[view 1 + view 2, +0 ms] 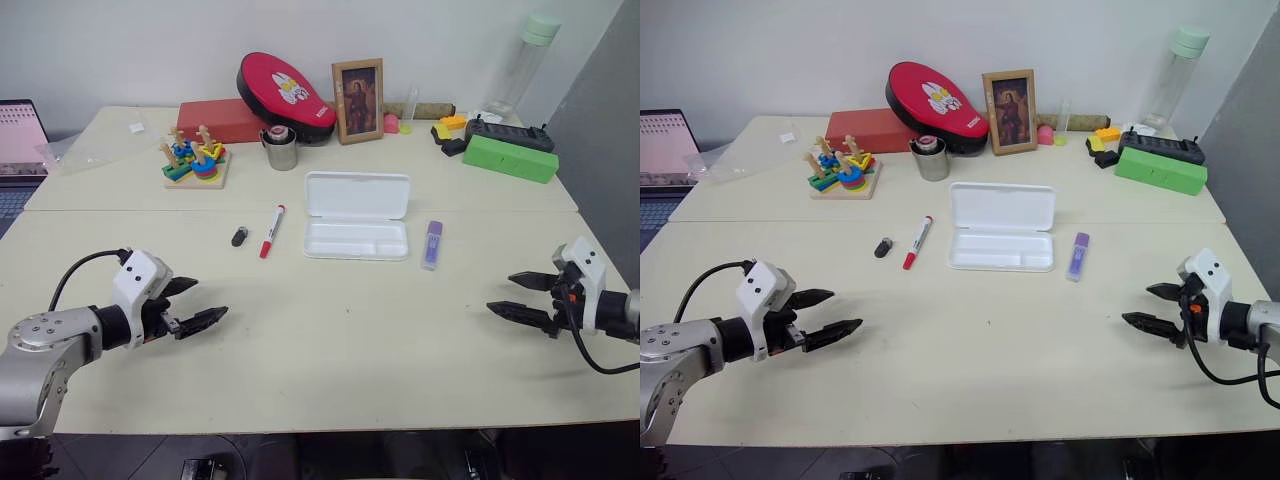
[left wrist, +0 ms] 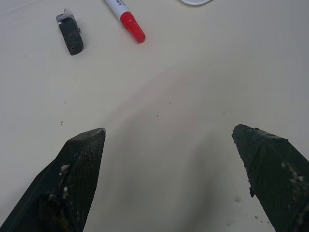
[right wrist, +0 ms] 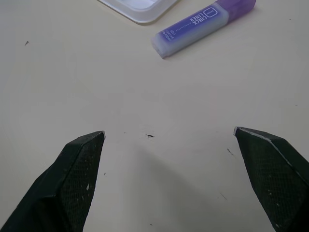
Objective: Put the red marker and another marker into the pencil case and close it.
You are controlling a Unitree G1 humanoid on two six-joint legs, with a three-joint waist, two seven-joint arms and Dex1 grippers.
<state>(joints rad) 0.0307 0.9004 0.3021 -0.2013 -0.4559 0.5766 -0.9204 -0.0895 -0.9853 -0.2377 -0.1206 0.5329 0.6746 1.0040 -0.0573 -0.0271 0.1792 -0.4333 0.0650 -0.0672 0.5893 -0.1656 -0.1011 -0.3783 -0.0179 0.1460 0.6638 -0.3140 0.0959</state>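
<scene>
Table's near edge is in frame. Pencil case (image 1: 357, 216) lies open mid-table, lid flat behind, tray empty; its corner is cut off in both wrist views. Red marker (image 1: 272, 231) sits just left of it, barrel cropped in the left wrist view. Lilac marker (image 1: 432, 244) lies just right. Small black object (image 1: 239, 236), hard to identify. Left gripper (image 1: 193, 304) and right gripper (image 1: 518, 296): fingers spread wide, empty, clear of everything.

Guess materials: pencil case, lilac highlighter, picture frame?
Pencil case: looks like matte white moulded plastic, with rounded corners and a formed tray inside.
Lilac highlighter: translucent frosted plastic body, with a clearer purple cap and printed label.
Picture frame: likely wood or wood-look, with a brown grainy border; can't confirm.
</scene>
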